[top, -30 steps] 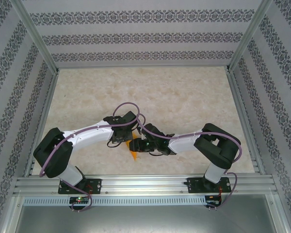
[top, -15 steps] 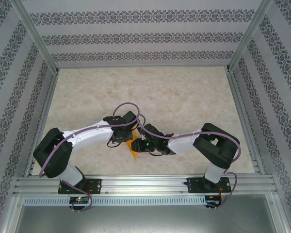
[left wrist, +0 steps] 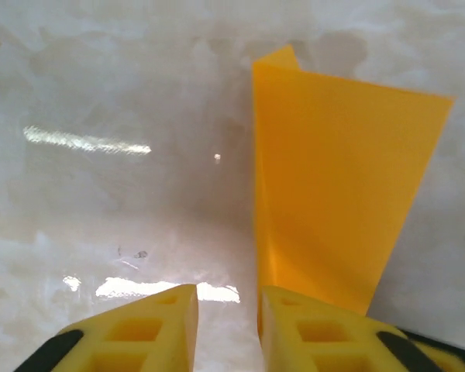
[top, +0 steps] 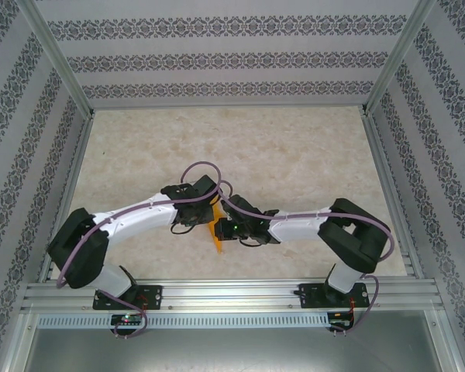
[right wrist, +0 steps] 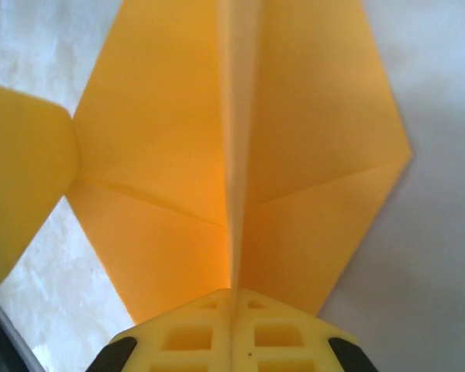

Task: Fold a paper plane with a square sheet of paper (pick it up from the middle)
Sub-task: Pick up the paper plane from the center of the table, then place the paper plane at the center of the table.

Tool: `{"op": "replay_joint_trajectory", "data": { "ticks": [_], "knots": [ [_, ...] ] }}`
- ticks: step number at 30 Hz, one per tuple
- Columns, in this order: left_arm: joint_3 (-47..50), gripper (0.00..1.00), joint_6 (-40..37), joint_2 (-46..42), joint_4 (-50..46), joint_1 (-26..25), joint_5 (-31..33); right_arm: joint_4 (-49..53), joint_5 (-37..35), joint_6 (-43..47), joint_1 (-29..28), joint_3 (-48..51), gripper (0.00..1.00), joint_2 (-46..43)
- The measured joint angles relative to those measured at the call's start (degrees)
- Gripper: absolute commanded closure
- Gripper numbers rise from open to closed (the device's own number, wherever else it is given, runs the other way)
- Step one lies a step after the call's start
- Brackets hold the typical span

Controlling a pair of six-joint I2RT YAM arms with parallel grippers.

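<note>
The orange-yellow square sheet of paper (top: pixel 215 237) is creased into a winged paper plane shape and sits between the two arms near the table's front middle. My right gripper (right wrist: pixel 232 293) is shut on its central fold, and the two wings (right wrist: pixel 163 139) spread to either side. My left gripper (left wrist: pixel 227 298) stands open with a narrow bare gap. The paper (left wrist: pixel 341 194) rises upright along the inner edge of its right finger (left wrist: pixel 318 325). From above, the left gripper (top: pixel 204 220) and the right gripper (top: pixel 222 230) meet over the paper.
The marble-patterned table (top: pixel 294 155) stretches behind and to both sides of the arms. Patterned walls and metal frame posts (top: pixel 62 70) enclose it. A metal rail (top: pixel 232 293) runs along the near edge. A yellow finger of the other gripper (right wrist: pixel 23 178) shows at the left of the right wrist view.
My right gripper has closed onto the paper's fold. My left gripper, shut before, has opened off the paper. Both arms shifted slightly; the paper stays in the same spot.
</note>
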State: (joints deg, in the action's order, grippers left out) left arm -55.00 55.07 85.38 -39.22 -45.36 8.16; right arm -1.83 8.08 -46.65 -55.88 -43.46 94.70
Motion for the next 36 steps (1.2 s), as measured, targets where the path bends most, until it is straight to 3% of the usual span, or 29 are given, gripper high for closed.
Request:
{"op": "replay_joint_trajectory", "data": {
  "ticks": [3, 9, 15, 24, 36],
  "knots": [
    [0.0, 0.46, -0.4, -4.7, 0.8, 0.0, -0.1, 11.3, -6.5, 1.0, 0.2, -4.9, 0.95, -3.6],
    [0.9, 0.43, -0.5, -13.0, 1.2, 2.2, 2.0, 30.1, -15.3, 2.5, 4.4, -16.3, 0.93, -3.7],
    [7.2, 0.42, 0.2, -16.3, 1.3, 7.1, 2.6, 41.5, -19.0, 3.7, 6.2, -24.5, 0.91, 3.9],
    [11.2, 0.42, 0.7, -18.2, 1.5, 11.0, -0.1, 45.5, -18.9, 4.9, 6.8, -30.3, 0.82, 14.0],
    [11.3, 0.42, 0.7, -17.8, 2.4, 11.9, -1.9, 45.3, -18.2, 4.9, 6.9, -30.4, 0.67, 17.6]
  ]
}}
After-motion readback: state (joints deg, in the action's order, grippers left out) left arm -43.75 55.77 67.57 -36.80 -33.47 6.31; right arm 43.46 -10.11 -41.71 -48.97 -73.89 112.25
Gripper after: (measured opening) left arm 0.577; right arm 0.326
